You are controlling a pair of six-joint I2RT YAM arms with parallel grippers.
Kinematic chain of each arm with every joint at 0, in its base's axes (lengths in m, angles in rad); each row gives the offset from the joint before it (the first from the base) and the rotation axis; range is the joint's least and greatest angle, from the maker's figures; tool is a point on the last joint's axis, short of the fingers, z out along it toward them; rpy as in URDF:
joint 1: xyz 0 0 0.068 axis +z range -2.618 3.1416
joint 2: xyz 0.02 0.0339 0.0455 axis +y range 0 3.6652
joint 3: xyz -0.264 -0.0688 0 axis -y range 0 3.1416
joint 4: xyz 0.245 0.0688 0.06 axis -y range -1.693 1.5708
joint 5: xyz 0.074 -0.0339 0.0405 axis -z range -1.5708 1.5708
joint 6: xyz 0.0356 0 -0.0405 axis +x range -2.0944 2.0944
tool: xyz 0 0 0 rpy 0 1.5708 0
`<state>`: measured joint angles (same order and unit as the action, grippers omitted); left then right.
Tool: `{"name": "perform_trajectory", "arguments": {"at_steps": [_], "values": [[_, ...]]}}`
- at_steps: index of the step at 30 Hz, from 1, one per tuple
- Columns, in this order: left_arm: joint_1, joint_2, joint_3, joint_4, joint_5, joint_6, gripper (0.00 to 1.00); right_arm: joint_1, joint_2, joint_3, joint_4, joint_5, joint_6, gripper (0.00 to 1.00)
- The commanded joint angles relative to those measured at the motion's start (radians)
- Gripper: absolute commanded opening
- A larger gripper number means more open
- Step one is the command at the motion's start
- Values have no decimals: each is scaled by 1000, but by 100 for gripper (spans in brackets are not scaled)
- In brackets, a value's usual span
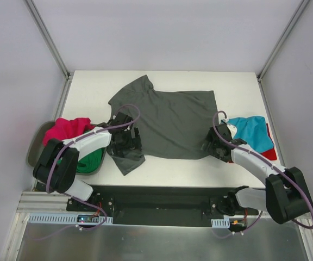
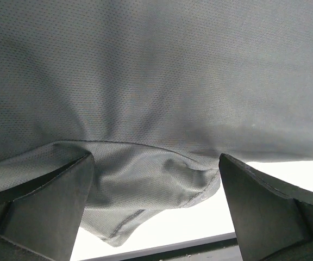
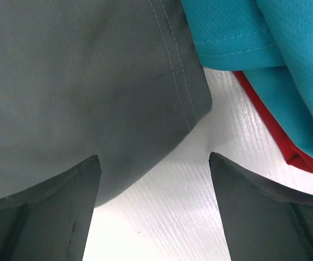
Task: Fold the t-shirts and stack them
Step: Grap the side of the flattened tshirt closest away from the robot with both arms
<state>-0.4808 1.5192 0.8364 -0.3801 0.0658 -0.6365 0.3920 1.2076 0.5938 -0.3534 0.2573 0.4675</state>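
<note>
A dark grey t-shirt [image 1: 170,122] lies spread across the middle of the white table. My left gripper [image 1: 125,139] is open over its near-left sleeve; in the left wrist view the grey cloth [image 2: 156,81] fills the frame and a sleeve fold lies between the open fingers [image 2: 48,209]. My right gripper [image 1: 214,145] is open at the shirt's near-right corner [image 3: 91,98], with bare table between its fingers [image 3: 265,209]. A teal shirt [image 1: 251,132] lies on a red shirt [image 1: 271,153] at the right; both show in the right wrist view, teal [image 3: 254,32] and red [image 3: 287,147].
A magenta shirt [image 1: 67,129] and a green shirt [image 1: 92,160] lie bunched in a dull grey-green tray [image 1: 35,145] at the table's left edge. Grey walls enclose the table on three sides. The arms' black base rail [image 1: 156,204] runs along the near edge.
</note>
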Motion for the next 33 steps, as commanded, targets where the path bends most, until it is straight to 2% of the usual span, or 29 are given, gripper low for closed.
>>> {"name": "perform_trajectory", "arguments": {"at_steps": [1, 4, 6, 10, 16, 18, 24, 25, 33], "values": [[1, -105, -121, 1, 49, -45, 99, -7, 30, -25, 113, 20, 71, 81], [1, -154, -167, 1, 57, -40, 99, -7, 41, -35, 116, 26, 89, 72], [1, -165, -177, 1, 57, -40, 99, -7, 43, -49, 122, 22, 102, 63], [1, -160, -142, 3, 43, -40, 99, -7, 11, -86, 133, 31, 122, 32], [-1, -182, -59, 9, 22, -22, 99, -1, -78, -43, 88, -3, 88, 12], [-1, -191, -42, 10, 9, -22, 99, -1, -86, -13, 68, -9, 70, 2], [1, -209, -13, 15, -26, -34, 99, 2, 18, 93, 93, -39, 36, 2], [-1, -211, -11, 15, -24, -29, 99, 7, 48, 115, 102, -49, 33, 6], [1, -215, -34, 15, -46, -37, 99, 19, 371, 397, 88, -92, -65, 14]]}}
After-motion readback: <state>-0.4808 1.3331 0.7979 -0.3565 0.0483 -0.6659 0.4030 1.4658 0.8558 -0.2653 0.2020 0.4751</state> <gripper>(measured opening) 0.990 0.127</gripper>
